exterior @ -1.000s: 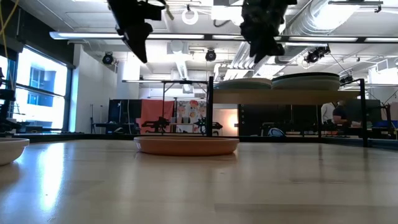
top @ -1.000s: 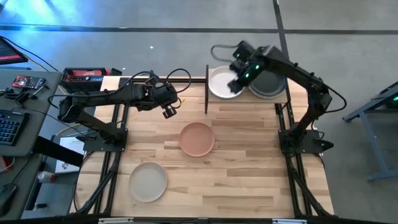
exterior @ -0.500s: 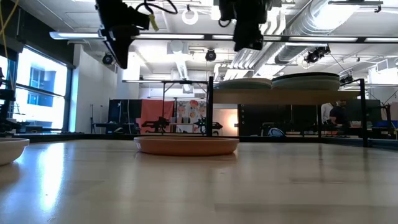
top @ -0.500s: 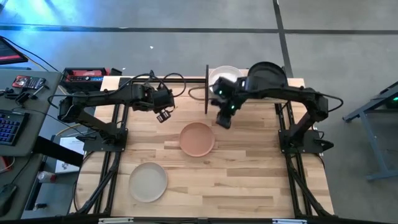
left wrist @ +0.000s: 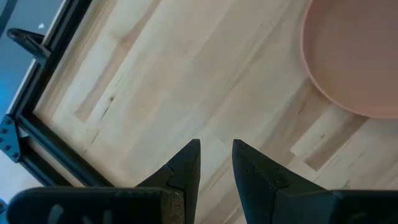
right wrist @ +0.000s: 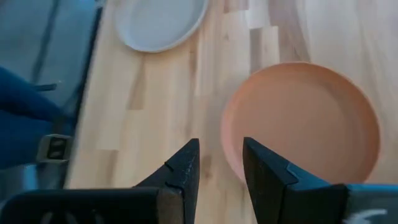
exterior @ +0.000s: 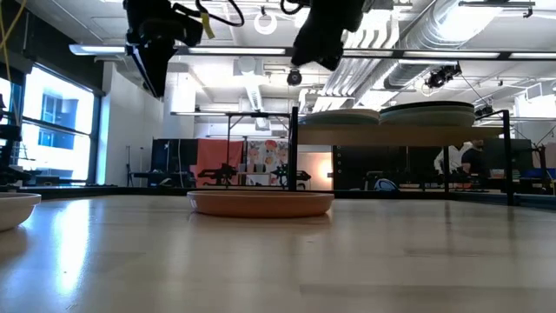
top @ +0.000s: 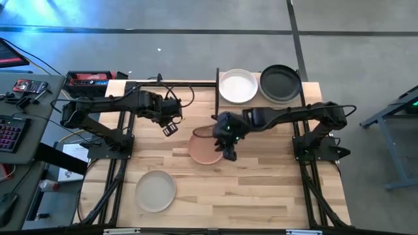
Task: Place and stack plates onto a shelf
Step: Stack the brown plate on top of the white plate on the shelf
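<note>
A terracotta plate (top: 204, 147) (exterior: 261, 203) (right wrist: 305, 121) lies flat on the table's middle. My right gripper (top: 229, 152) (exterior: 318, 48) (right wrist: 217, 163) hangs open well above its right rim, touching nothing. My left gripper (top: 168, 128) (exterior: 156, 71) (left wrist: 215, 148) hovers narrowly open over bare wood to the plate's left. A pale beige plate (top: 155, 190) (right wrist: 161, 23) rests near the table's near left corner. On the shelf (top: 257, 104) (exterior: 382, 135) sit a white plate (top: 238, 86) topping one stack and a black plate (top: 281, 83) topping another.
The shelf's black posts (top: 217, 91) stand at the table's far right, just beyond the terracotta plate. Bare planks lie to the right of and nearer than that plate. A red-and-black box (top: 90, 79) and cables sit off the far left corner. People show far behind the table.
My right gripper has left the white plate on the shelf and swung toward the near edge and left, ending above the terracotta plate's right rim. The white plate stays on the shelf. My left gripper has drifted a little left and toward the near edge.
</note>
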